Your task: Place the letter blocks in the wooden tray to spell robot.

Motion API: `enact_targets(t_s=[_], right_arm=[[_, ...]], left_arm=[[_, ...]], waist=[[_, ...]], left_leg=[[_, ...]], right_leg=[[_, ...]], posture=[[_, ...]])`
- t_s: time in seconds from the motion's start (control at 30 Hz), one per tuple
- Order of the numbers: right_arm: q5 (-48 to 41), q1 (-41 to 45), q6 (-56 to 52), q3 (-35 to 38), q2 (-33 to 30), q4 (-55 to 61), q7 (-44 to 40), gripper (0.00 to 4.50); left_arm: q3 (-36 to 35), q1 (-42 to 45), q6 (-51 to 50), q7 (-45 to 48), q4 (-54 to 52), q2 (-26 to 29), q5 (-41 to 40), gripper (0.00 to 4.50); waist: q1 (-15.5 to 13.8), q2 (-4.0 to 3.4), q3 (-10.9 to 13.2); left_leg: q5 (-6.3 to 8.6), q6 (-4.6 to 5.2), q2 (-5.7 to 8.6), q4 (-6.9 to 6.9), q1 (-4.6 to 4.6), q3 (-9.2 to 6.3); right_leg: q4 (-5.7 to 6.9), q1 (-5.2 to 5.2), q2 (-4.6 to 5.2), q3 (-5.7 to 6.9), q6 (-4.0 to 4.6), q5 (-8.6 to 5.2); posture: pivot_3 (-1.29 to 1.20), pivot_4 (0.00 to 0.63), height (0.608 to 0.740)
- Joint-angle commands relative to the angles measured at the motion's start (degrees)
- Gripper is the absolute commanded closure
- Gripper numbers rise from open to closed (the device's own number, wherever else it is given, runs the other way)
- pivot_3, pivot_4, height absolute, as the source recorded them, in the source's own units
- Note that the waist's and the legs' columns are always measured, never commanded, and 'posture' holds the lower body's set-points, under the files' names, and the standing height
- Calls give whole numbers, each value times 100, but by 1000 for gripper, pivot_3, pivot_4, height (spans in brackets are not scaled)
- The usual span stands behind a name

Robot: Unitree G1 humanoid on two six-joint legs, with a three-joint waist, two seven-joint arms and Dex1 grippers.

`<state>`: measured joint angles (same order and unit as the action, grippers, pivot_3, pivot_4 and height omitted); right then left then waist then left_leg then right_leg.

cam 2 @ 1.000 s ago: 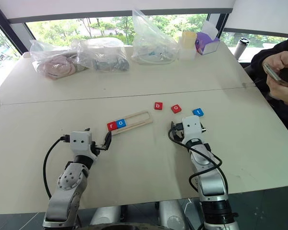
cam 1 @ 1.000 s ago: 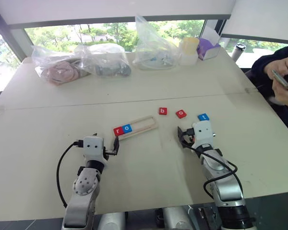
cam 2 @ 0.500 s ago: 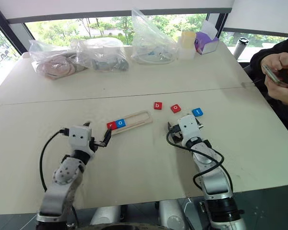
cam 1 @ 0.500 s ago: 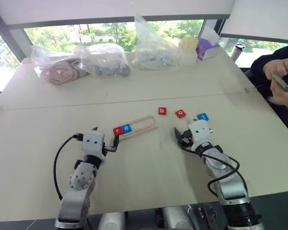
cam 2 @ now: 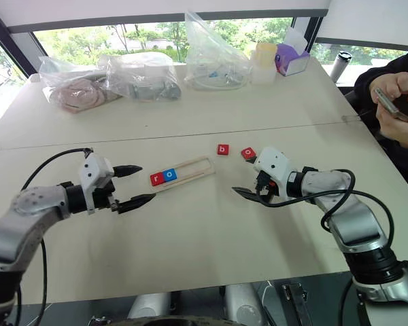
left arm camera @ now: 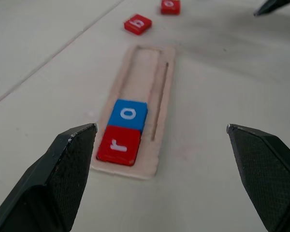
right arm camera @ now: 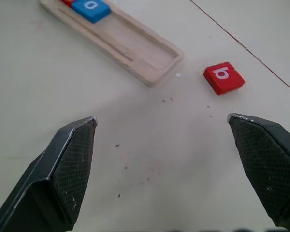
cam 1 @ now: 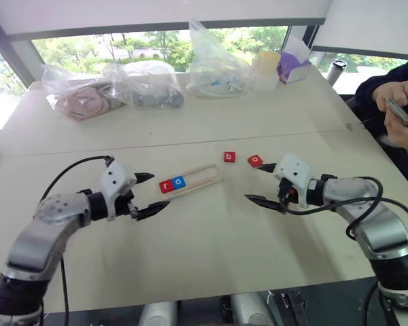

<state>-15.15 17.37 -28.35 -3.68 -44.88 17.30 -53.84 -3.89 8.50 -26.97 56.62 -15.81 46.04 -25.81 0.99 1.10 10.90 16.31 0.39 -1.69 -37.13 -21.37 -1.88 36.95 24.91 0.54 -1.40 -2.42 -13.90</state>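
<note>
I see the b block (cam 1: 230,157) just beyond my right gripper (cam 1: 263,182), nearer than my left gripper (cam 1: 151,193); both grippers gape empty.

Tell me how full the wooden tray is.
Partly full. The wooden tray holds two blocks at one end, the red r and the blue o; the slot past them lies bare.
</note>
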Motion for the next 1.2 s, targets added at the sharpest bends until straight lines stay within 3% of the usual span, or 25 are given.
enact_targets(t_s=[0.03, 0.2, 0.53, 0.87, 1.2], right_arm=[[-301, 156, -13, 132, -202, 367, -363, 42], [-355, 197, -76, 152, -300, 459, -430, 42], [-337, 106, -208, 212, -226, 676, -83, 42], [-384, 71, -329, 184, -249, 826, 66, 42], [-373, 68, -317, 139, -219, 887, 168, 42]], left_arm=[[137, 396, 254, 800, 454, 289, -33, 0], [527, 1034, 968, 1360, 1532, 376, 517, 0], [1072, 2301, 2125, 1776, 3974, -581, 1179, 0], [1124, 2452, 2645, 1838, 4727, -891, 1475, 0], [1166, 2149, 3090, 1341, 4742, -1172, 1754, 0]], waist=[[-7, -3, 3], [-22, -2, 4], [-14, -1, 5], [-25, -1, 5], [-45, -3, 3]], left_leg=[[0, 0, 0, 0, -2, 0], [0, 0, 0, -3, -2, 1], [0, 0, 2, -7, -5, 7], [0, 0, 0, -9, -4, 4], [-1, 0, 1, -14, 1, 2]], right_leg=[[0, 2, 0, 0, 0, 0], [1, 1, 2, -1, -2, -1], [4, 2, 3, -3, -1, 22], [11, 3, 1, -2, -5, 25], [12, -6, 3, -2, -6, 26]], posture=[[0, 150, 740], [0, 150, 740], [0, 150, 740], [0, 150, 740], [0, 150, 740]])
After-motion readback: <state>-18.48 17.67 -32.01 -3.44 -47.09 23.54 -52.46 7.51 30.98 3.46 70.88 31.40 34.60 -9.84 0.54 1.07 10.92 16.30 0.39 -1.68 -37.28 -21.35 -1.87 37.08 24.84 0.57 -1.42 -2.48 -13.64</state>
